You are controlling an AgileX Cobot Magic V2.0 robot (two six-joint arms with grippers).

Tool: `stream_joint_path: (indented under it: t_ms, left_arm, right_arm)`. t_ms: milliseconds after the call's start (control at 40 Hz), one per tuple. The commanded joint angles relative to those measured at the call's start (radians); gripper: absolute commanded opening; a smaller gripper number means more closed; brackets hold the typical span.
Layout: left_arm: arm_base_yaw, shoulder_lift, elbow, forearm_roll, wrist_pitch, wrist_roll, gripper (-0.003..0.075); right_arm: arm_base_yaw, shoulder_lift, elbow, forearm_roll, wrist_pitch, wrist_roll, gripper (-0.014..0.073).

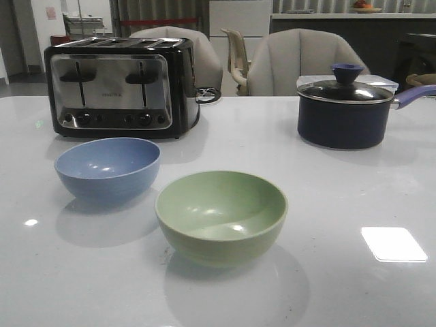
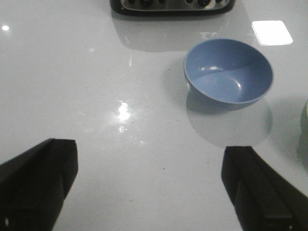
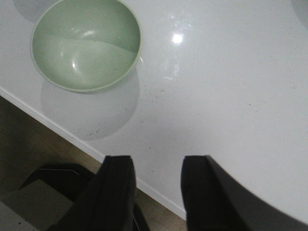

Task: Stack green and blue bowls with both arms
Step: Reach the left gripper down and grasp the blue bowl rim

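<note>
Green bowl [image 1: 221,216] & blue bowl [image 1: 107,167] sit apart; L jaws wide, R jaws narrow, both empty.

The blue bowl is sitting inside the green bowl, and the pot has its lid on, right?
Not quite. The blue bowl isn't inside the green bowl; it stands beside it on the table, apart, as the front view shows. The pot does have its lid on.

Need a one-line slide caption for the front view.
Pale green round bowl and dusty blue round bowl apart on white table, before chrome toaster and lidded dark saucepan.
</note>
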Motion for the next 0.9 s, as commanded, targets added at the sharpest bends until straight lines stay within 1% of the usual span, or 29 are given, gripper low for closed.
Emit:
stream_joint_path:
  t_ms: [0,100,275,575,875]
  left_arm:
    - [-0.048,0.064,-0.062,-0.011,-0.069,0.009,0.0659]
    - [-0.087,0.147,-0.115,-0.011,-0.061,0.009,0.0659]
    - [-0.128,0.356,-0.236,-0.013,-0.061,0.009,0.0659]
    - [-0.132,0.749,-0.463,-0.031,-0.049,0.009,0.0659]
    - [-0.132,1.059,-0.664,-0.016,-0.049,0.009,0.0659]
  right_arm:
    - [-0.001,-0.021,-0.025,-0.004,-0.071,0.005,0.0366]
    - [-0.001,-0.021,-0.025,-0.003,-0.06,0.005,0.0366]
    - [-0.001,-0.013,-0.025,-0.003,-0.054,0.005,0.0366]
    - [-0.001,-0.013,-0.025,-0.003,-0.054,0.005,0.0366]
    - [-0.001,-0.013,-0.025,-0.003,-0.054,0.005,0.0366]
